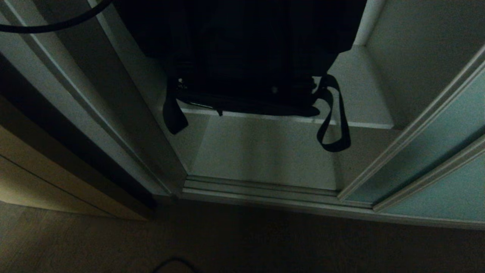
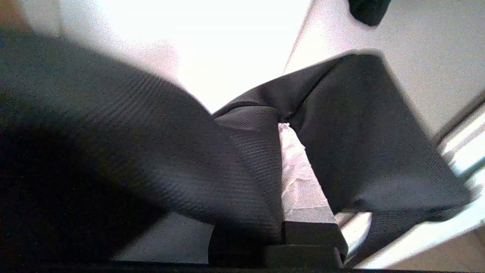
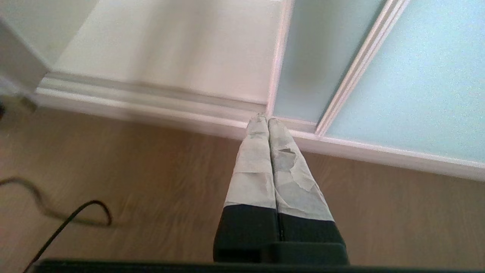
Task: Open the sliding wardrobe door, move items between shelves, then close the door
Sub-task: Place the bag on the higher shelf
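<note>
One black bag [image 1: 242, 57] held up in front of a shelf [image 1: 360, 98] inside the open wardrobe, straps drooping; sliding door [image 1: 435, 151] pushed to the right. Left wrist view: left gripper [image 2: 282, 125], fingers [image 2: 299, 182] clamped on a fold of the bag's fabric. Right wrist view: right gripper [image 3: 267, 119], fingers [image 3: 261, 167] pressed together, hanging above the wooden floor [image 3: 132, 170] near the door track [image 3: 151, 98], well apart from the bag.
</note>
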Robot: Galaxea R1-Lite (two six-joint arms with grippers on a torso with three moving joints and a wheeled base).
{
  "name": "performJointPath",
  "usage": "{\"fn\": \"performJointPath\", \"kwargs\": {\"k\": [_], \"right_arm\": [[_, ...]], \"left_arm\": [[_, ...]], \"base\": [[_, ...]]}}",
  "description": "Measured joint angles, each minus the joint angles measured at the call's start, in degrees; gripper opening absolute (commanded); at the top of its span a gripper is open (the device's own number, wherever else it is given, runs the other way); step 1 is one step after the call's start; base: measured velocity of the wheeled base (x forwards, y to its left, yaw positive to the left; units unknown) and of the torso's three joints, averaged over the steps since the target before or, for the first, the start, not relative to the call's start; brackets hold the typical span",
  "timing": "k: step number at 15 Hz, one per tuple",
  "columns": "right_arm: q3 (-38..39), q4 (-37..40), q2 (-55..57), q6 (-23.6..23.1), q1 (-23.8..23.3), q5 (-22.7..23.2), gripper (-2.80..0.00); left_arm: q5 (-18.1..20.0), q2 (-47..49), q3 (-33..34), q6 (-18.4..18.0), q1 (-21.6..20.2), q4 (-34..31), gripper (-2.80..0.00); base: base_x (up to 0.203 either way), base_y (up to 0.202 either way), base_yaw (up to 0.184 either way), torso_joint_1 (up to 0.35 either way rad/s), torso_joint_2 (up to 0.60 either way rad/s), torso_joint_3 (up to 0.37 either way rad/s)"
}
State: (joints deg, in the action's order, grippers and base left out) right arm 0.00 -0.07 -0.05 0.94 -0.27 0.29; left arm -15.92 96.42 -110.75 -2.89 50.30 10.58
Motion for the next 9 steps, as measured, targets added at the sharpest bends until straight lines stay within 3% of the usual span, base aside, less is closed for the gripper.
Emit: {"fn": "performJointPath", "kwargs": {"k": [6,9], "right_arm": [[0.00,0.02,0.00,0.02,0.00,-0.02,-2.80],[0.00,0.00,0.00,0.02,0.02,-0.01,-2.80]], "left_arm": [[0.16,0.68,0.02,0.41,0.41,0.33,-2.80],[-0.59,1.88,0.02,1.33,0.26,1.46,-2.80]], "base": [[0.196,-0.194,0.004,0.006,0.00,0.001],[0.038,-0.043,-0.002,0.001,0.00,-0.001]]}}
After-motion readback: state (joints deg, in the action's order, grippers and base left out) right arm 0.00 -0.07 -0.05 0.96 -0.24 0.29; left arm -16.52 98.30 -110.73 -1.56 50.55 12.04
